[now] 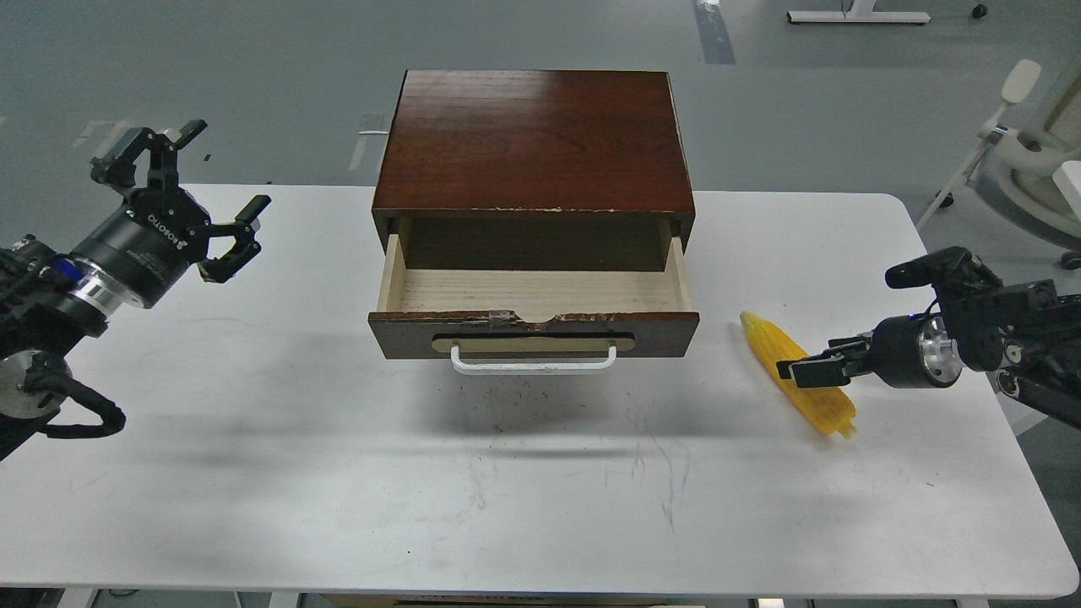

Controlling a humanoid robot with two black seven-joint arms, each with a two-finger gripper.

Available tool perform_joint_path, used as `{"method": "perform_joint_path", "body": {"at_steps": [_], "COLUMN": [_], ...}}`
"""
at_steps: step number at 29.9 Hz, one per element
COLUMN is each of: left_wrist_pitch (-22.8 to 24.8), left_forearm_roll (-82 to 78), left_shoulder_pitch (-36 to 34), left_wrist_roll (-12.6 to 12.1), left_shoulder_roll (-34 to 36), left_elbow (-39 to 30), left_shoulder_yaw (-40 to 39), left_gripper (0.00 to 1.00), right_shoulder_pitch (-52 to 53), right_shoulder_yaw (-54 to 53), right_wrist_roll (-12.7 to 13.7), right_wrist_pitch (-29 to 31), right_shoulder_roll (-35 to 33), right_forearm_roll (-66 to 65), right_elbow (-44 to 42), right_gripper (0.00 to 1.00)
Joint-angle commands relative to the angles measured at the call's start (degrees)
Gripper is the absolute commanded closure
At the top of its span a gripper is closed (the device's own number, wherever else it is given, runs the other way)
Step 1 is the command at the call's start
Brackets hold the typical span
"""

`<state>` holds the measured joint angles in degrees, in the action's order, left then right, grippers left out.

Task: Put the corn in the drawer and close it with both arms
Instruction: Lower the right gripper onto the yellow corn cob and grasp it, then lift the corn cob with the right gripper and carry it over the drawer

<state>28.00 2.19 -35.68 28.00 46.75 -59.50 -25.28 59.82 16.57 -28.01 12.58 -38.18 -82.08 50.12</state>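
The corn (770,344) lies on the white table (338,473), right of the cabinet, its tapered end pointing to the far left. The drawer (659,333) stands pulled out with a white bar handle (532,366), and its pale wood inside is empty. My right gripper (804,370) comes in from the right and hangs low over the middle of the corn. It is seen side-on, so I cannot tell its fingers apart. My left gripper (226,165) is open and empty, raised over the table's far left edge, well left of the drawer.
The dark brown cabinet (532,139) stands at the back middle of the table. A white chair base (1026,160) stands on the floor beyond the right edge. Bare scuffed tabletop lies in front of the drawer.
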Motion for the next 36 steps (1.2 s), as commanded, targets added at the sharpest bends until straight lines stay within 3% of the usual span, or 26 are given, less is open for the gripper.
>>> {"method": "perform_joint_path", "body": {"at_steps": [1, 3, 5, 7, 9, 12, 17, 24, 36], "left_wrist_pitch": [0.00, 0.00, 0.00, 0.00, 0.00, 0.00, 0.00, 0.00, 0.00], "left_forearm_roll": [0.00, 0.00, -0.08, -0.08, -0.08, -0.08, -0.17, -0.35, -0.35], "left_shoulder_pitch": [0.00, 0.00, 0.00, 0.00, 0.00, 0.00, 0.00, 0.00, -0.09], "left_wrist_roll": [0.00, 0.00, 0.00, 0.00, 0.00, 0.00, 0.00, 0.00, 0.00], "left_shoulder_roll": [0.01, 0.01, 0.10, 0.19, 0.19, 0.27, 0.19, 0.45, 0.98], "left_elbow": [0.00, -0.09, -0.09, -0.09, -0.09, -0.09, -1.23, -1.58, -2.11], "left_shoulder_yaw": [-0.03, -0.03, -0.03, -0.03, -0.03, -0.03, -0.03, -0.03, -0.30], "left_gripper": [0.00, 0.00, 0.00, 0.00, 0.00, 0.00, 0.00, 0.00, 0.00], "right_shoulder_pitch": [-0.50, -0.50, -0.50, -0.50, -0.41, 0.03, 2.48, 17.58, 37.73], "right_shoulder_yaw": [1.09, 1.80, 2.76, 3.47, 3.47, 3.47, 3.12, 2.68, 5.75], "right_wrist_roll": [0.01, 0.01, 0.01, 0.01, 0.01, 0.01, 0.01, 0.01, 0.01], "right_wrist_pitch": [-1.58, -2.20, -2.55, -2.56, -2.56, -2.73, -4.75, -5.37, -4.93], "right_shoulder_roll": [0.48, 0.57, 0.57, 0.39, 0.13, -0.14, -2.42, -8.48, -5.32], "right_forearm_roll": [-0.01, -0.01, -0.01, 0.08, 0.08, 0.08, 0.34, 1.57, 1.49], "right_elbow": [-0.11, -0.02, 0.07, 0.16, 0.33, 0.51, 2.53, 6.74, 19.32], "right_gripper": [0.12, 0.19, 0.33, 0.60, 0.79, 0.91, 0.91, 0.91, 0.89]}}
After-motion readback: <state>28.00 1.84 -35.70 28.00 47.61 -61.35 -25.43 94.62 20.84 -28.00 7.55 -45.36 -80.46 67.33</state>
